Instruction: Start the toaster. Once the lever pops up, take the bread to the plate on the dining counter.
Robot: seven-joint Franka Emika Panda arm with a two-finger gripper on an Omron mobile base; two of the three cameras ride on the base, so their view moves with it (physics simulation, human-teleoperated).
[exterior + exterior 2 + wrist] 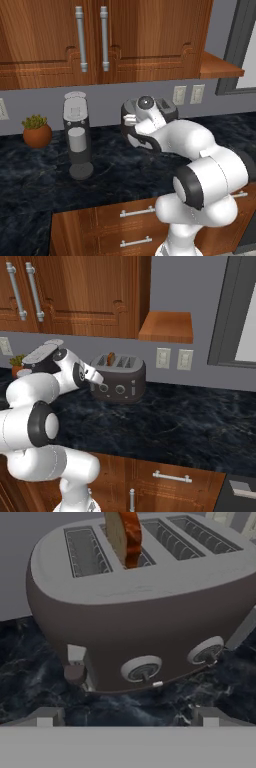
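Note:
The dark grey toaster (150, 607) with a silver top looms close in the hand view and stands by the back wall (120, 381). The bread (125, 537), a brown-crusted slice, sticks up from a slot (111, 358). The lever (75, 673), a small dark tab, sits low at the left of the front face, beside two round knobs (142, 669). My gripper (129, 717) is open, just in front of the toaster's face and touching nothing; it also shows at the toaster's left end (98, 381). The plate and the dining counter are out of view.
A tall silver-and-black coffee machine (77, 135) and a potted plant (36, 131) stand on the black marbled counter (175, 426) left of the toaster. Wood cabinets (100, 35) hang above, and wall outlets (172, 358) sit right of the toaster.

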